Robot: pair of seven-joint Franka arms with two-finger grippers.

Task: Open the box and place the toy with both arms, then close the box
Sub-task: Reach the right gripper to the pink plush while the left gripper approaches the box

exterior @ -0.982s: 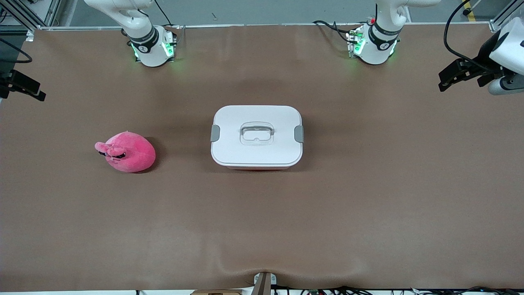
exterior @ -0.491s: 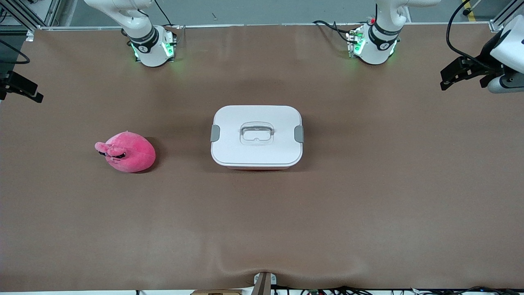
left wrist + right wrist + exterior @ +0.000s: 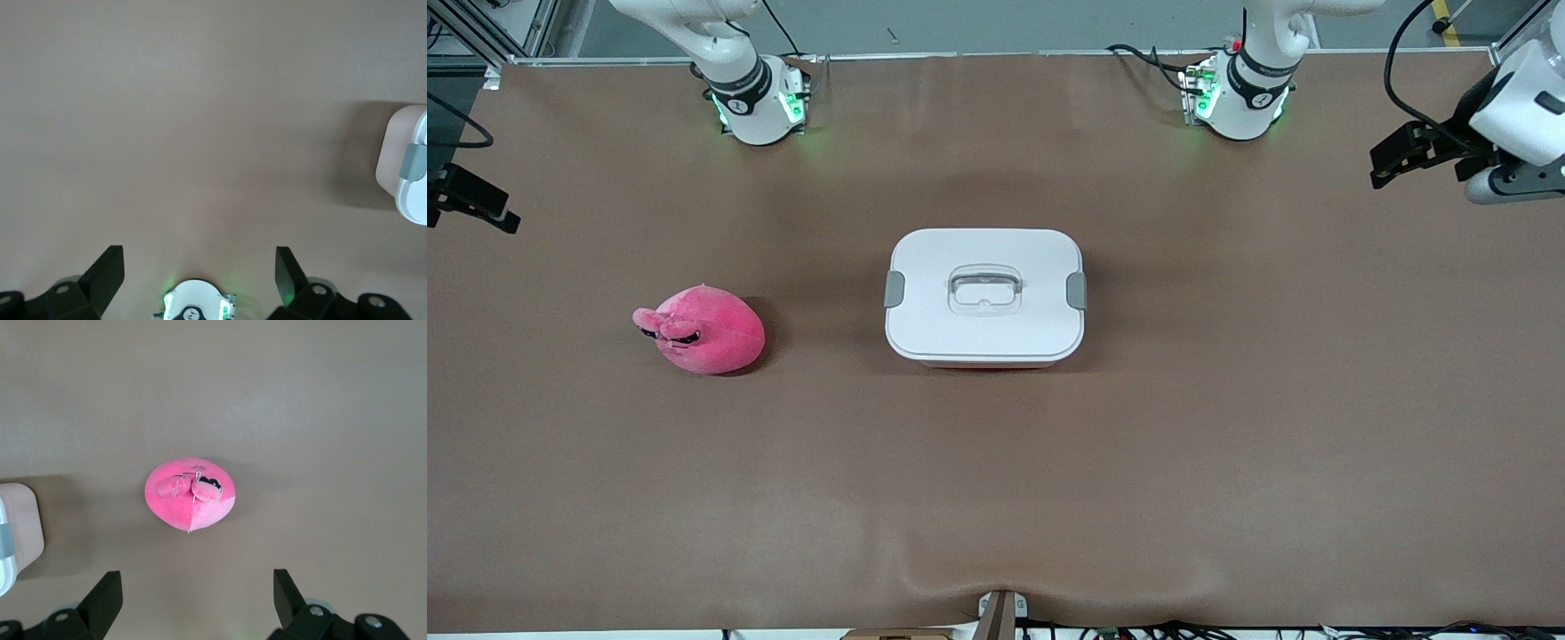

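Observation:
The box (image 3: pixel 984 298) stands shut at the table's middle, its white lid on and a grey clip (image 3: pixel 895 289) at each end. The hot-pink toy (image 3: pixel 703 329) lies on the table toward the right arm's end. My left gripper (image 3: pixel 1392 160) hangs open and empty above the table's edge at the left arm's end. In the left wrist view (image 3: pixel 199 267) one end of the box (image 3: pixel 407 163) shows with a grey clip (image 3: pixel 413 162). My right gripper (image 3: pixel 476 209) is open and empty at the right arm's end. In the right wrist view (image 3: pixel 198 590) the toy (image 3: pixel 190 495) lies ahead of it.
The brown table (image 3: pixel 1227 427) carries only the box and the toy. The two arm bases (image 3: pixel 760 107) (image 3: pixel 1236 102) stand at the table's edge farthest from the front camera. A corner of the box (image 3: pixel 17 527) shows in the right wrist view.
My left gripper has shifted a little toward the table's middle. My right gripper has shifted slightly at its end of the table. The box and the toy have not moved.

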